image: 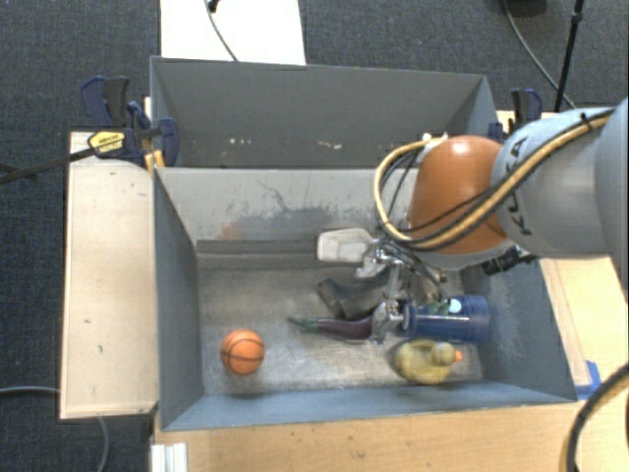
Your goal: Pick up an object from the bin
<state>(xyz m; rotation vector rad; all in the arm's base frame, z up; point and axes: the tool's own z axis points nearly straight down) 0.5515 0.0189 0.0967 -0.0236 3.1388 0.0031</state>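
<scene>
Bin (177, 293): grey metal, filling the centre of the frame. Its floor is bare at the left and crowded at the lower right.
Arm (580, 195): enters from the right edge and bends down into the bin's right half.
Orange cover (457, 190): a rounded shell on the wrist, looped with cables, right of centre.
Gripper (391, 315): low in the bin below the cover, right of centre, among three things.
Blue bottle (462, 321): a cylinder lying on its side, just right of the gripper and seemingly touching it.
Dark purple item (339, 324): long and rounded, just left of the gripper, with its right end at the tool tip.
Pale block (339, 247): against the back wall, up and left of the gripper, and seemingly touching its upper body.
Yellow duck (425, 362): near the front wall, just below the gripper and the bottle.
Orange ball (243, 351): lower left of the floor, well apart from the rest.
Progress: the gripper is down among the things, but nothing appears lifted and everything rests on the floor. The grasp and lift are likely still to be done.
Grip: the gripper's own body hides whether it is spread or clenched, so this cannot be told. No thing is seen held.
Likely target: the purple item or the blue bottle, though which one is uncertain.
</scene>
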